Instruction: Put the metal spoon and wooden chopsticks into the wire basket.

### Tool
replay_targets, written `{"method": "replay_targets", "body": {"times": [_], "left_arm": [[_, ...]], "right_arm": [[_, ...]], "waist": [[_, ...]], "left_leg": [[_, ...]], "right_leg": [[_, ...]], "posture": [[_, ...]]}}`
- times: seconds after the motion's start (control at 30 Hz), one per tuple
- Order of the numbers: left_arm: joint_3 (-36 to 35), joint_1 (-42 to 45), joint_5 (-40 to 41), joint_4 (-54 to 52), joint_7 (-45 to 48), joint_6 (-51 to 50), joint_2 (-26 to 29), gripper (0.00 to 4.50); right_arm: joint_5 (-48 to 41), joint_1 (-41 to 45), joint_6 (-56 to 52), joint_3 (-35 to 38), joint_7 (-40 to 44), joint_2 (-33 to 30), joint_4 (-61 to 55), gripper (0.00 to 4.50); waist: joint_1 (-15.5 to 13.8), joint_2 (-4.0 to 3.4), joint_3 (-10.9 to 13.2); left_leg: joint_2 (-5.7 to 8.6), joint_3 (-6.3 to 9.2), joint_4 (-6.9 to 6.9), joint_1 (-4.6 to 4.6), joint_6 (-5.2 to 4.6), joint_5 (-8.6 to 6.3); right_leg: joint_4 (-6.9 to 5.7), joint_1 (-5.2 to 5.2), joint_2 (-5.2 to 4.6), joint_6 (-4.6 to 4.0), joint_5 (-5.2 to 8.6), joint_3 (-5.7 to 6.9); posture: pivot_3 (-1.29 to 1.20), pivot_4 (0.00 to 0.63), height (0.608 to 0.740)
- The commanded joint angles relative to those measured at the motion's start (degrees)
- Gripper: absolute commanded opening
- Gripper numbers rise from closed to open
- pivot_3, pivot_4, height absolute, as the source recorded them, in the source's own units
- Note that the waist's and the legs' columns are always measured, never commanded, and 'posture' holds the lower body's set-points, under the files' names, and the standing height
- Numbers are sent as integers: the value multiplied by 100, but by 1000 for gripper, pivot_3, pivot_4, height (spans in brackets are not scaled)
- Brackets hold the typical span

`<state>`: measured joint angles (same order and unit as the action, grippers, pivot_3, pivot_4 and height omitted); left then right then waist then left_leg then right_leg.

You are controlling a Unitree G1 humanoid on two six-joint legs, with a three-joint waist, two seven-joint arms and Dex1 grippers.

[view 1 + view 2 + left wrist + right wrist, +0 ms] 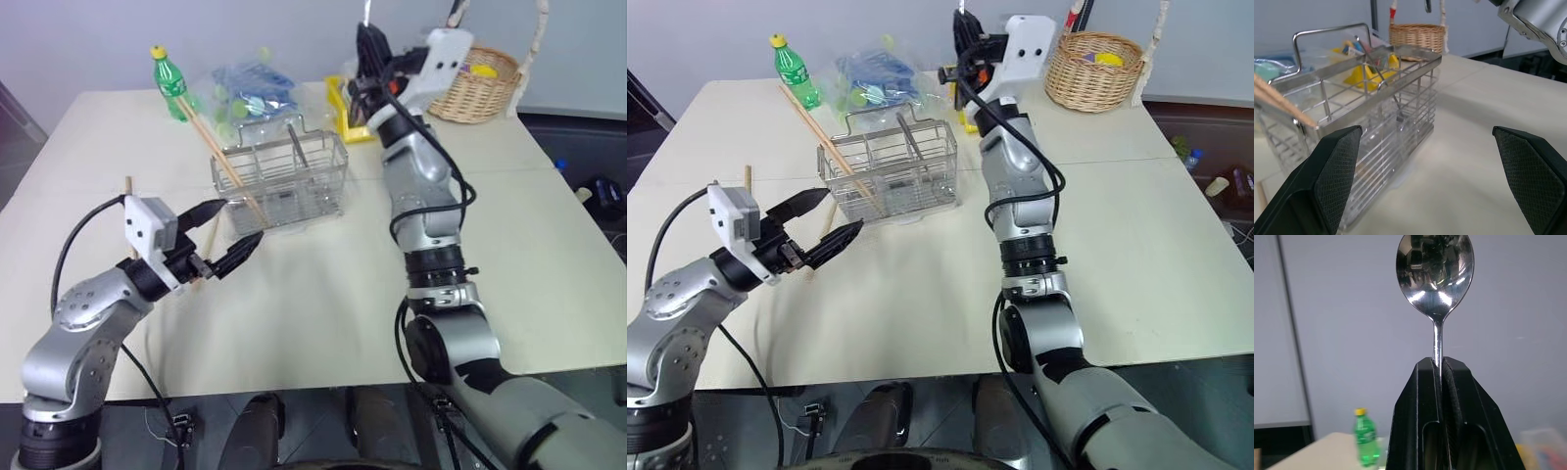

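Observation:
The wire basket (pixel 294 181) stands at the middle of the table. Wooden chopsticks (pixel 211 142) lean in its left end, and their tops stick out toward the back left. Another light-brown stick (pixel 830 223) lies on the table by my left gripper (pixel 242 221). That gripper is open and empty, just in front of the basket's near-left corner (pixel 1366 73). My right gripper (pixel 1439 364) is raised high behind the basket, pointing upward. It is shut on the handle of the metal spoon (pixel 1435 264), whose bowl is uppermost.
A green bottle (pixel 171 83) and a clear bag of blue items (pixel 245 93) sit at the back left. A yellow bin (pixel 345 108) stands behind the basket, and a wicker basket (pixel 480 83) at the back right. Bare tabletop lies in front and to the right.

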<state>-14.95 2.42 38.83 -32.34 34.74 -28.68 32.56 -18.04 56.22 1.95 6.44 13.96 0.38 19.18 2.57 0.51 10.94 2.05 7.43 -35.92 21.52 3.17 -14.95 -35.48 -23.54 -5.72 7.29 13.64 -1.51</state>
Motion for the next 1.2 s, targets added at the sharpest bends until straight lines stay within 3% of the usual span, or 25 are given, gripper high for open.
{"method": "replay_targets", "body": {"times": [0.03, 0.53, 1.2], "left_arm": [[-192, -179, 95, -304, -187, 20, -48, 4500], [100, 26, 93, -591, -995, -56, -359, 4500], [82, 36, 154, -690, -1171, -167, -392, 4500]], "right_arm": [[-180, 46, -83, -154, 125, 234, -447, 28], [-74, -597, 247, -463, 787, 458, -133, 28], [162, -222, 1124, -275, 1079, 254, 1129, 28]], "waist": [[-1, 0, 0], [0, 0, 0], [1, 0, 0]], "left_leg": [[0, 0, 0, 0, 0, 0], [0, 0, 0, 0, 0, 0], [0, 0, 1, -1, 1, 0]], "right_leg": [[0, 0, 0, 0, 0, 0], [0, 0, 1, 0, 0, 0], [0, -1, 3, -1, 0, 0]], "posture": [[0, 150, 740], [0, 150, 740], [0, 150, 740]]}}
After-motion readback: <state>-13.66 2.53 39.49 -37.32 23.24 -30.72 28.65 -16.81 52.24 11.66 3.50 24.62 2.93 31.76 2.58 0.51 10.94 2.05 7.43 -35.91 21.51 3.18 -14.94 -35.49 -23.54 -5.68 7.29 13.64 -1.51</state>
